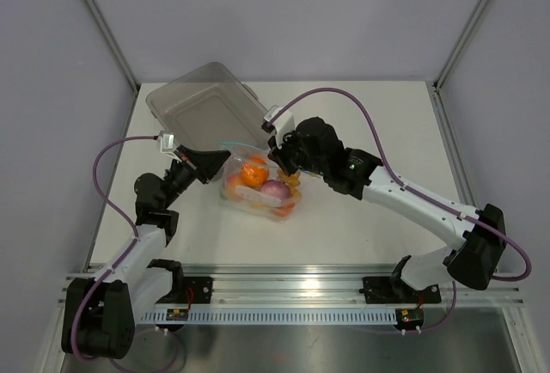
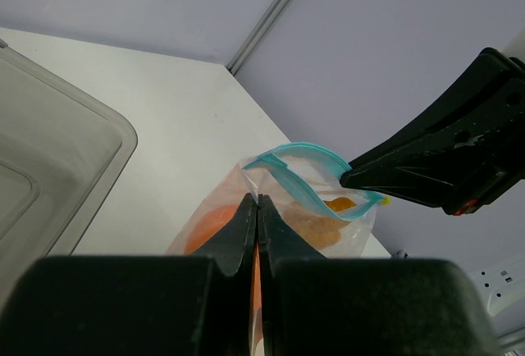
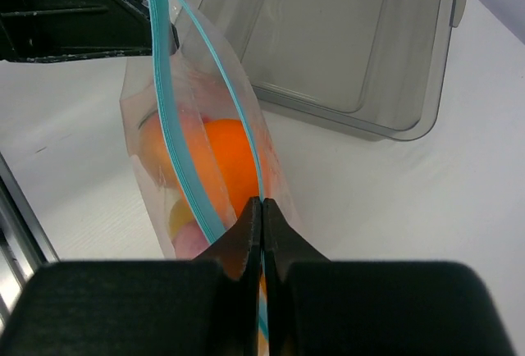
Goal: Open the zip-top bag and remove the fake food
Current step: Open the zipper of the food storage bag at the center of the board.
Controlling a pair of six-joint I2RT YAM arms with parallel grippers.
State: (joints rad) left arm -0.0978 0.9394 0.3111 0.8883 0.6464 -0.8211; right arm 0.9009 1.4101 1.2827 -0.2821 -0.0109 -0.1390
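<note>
The zip-top bag (image 1: 249, 197) lies mid-table between my two arms, its light-blue zip strip (image 2: 297, 182) parted into a narrow loop. Inside it lies the fake food: an orange piece (image 1: 254, 173), a purple one (image 1: 274, 191) and yellow bits. My left gripper (image 2: 258, 198) is shut on the bag's clear plastic at one side of the mouth. On the opposite lip, my right gripper (image 3: 262, 202) is shut on the zip strip (image 3: 174, 139), with the orange piece (image 3: 225, 167) just behind it. The top view shows the left gripper (image 1: 225, 161) and right gripper (image 1: 277, 167) on either side of the bag's mouth.
A rigid clear tub (image 1: 210, 107) lies tilted behind the bag, close to both grippers, and shows in the right wrist view as the tub (image 3: 353, 44). Grey walls enclose the white table (image 1: 378, 124). A metal rail (image 1: 292, 291) runs along the near edge.
</note>
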